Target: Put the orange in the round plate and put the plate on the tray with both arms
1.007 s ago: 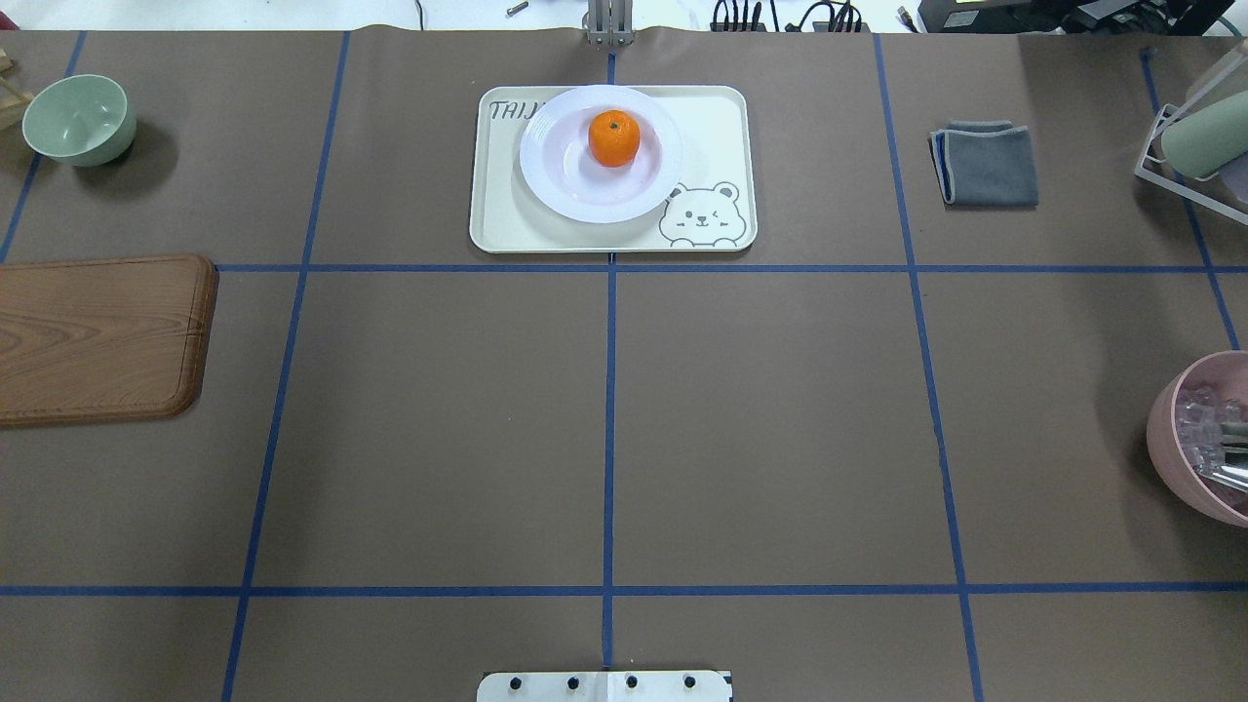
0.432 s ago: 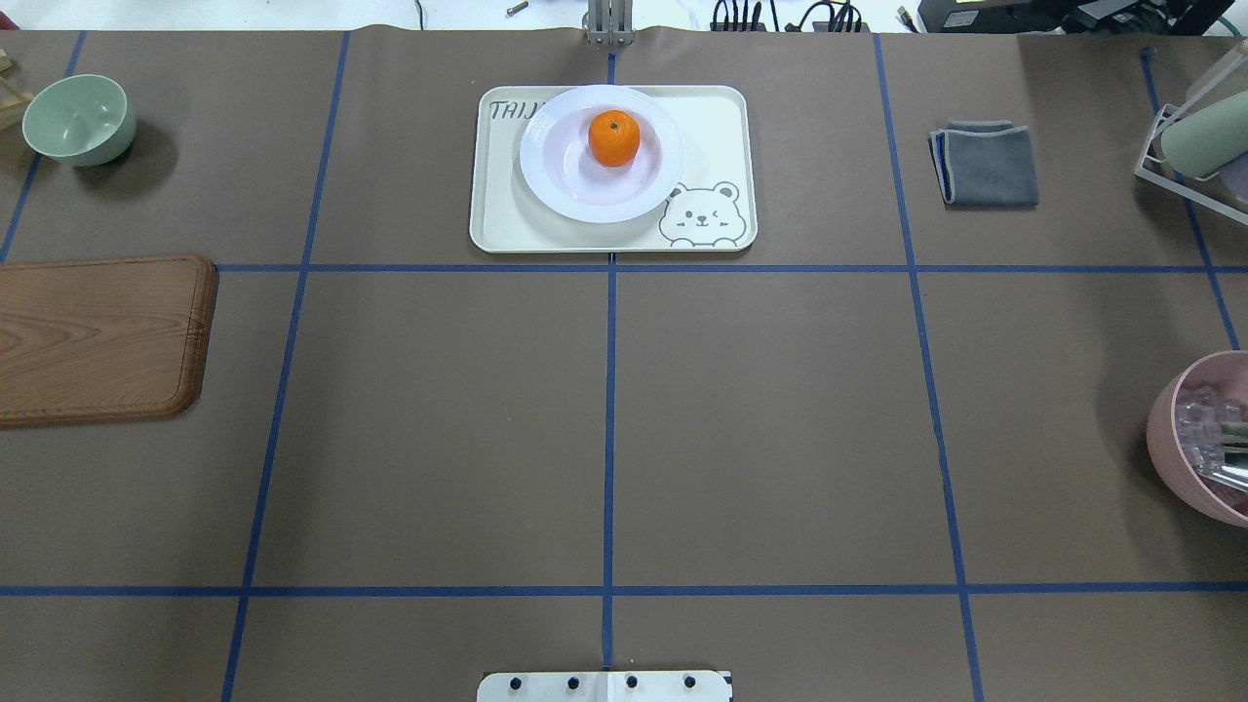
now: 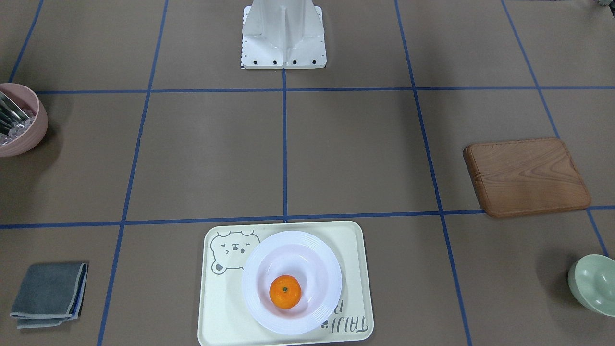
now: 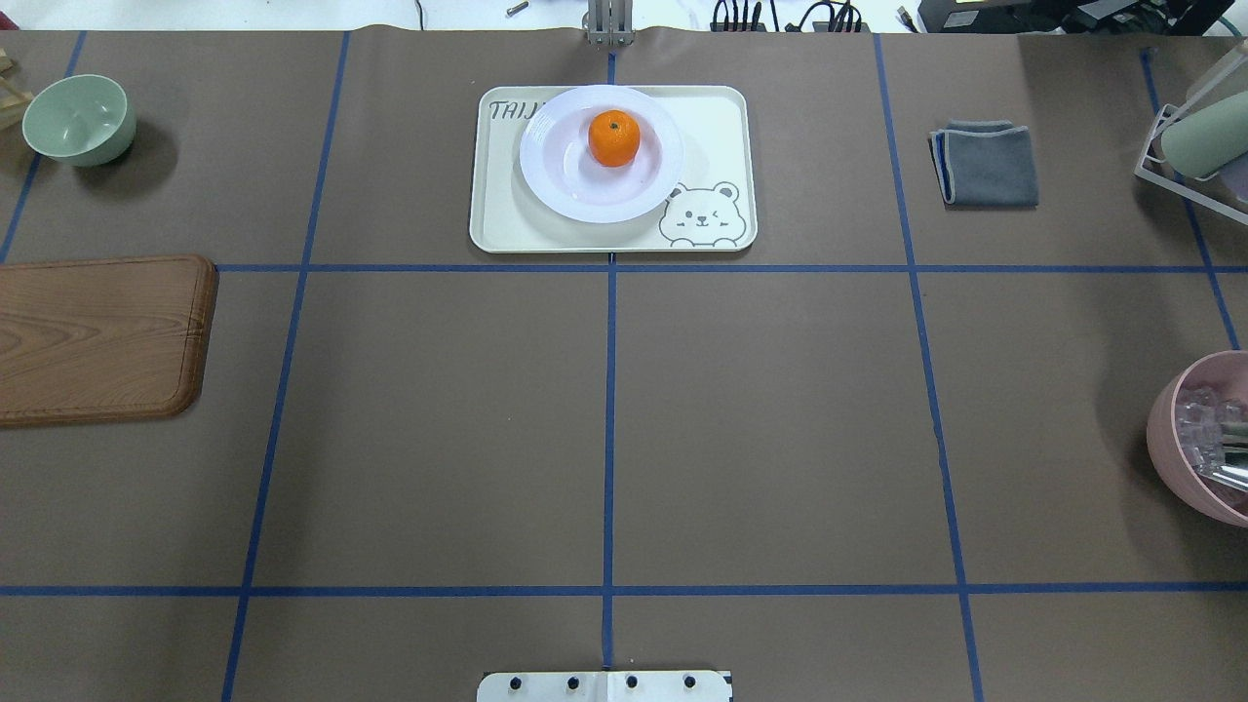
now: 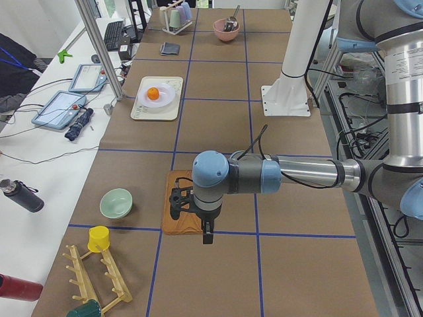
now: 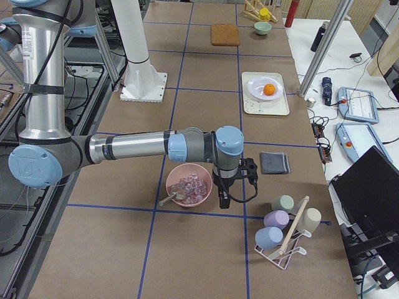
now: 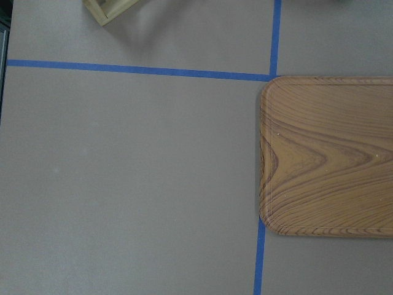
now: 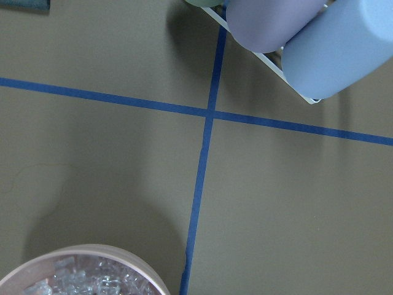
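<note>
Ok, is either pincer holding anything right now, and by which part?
Nothing seems held. The left pincer and right pincer hang bare, and the orange sits in the plate on the tray, away from both.

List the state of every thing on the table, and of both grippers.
orange: lying in the round plate.
round plate: upright on the tray.
grey cloth: folded.
green bowl: upright, empty.
pink bowl: holds clear pieces.
wooden board: flat, bare.
left gripper: open or shut, cannot tell.
right gripper: cannot tell.
</note>
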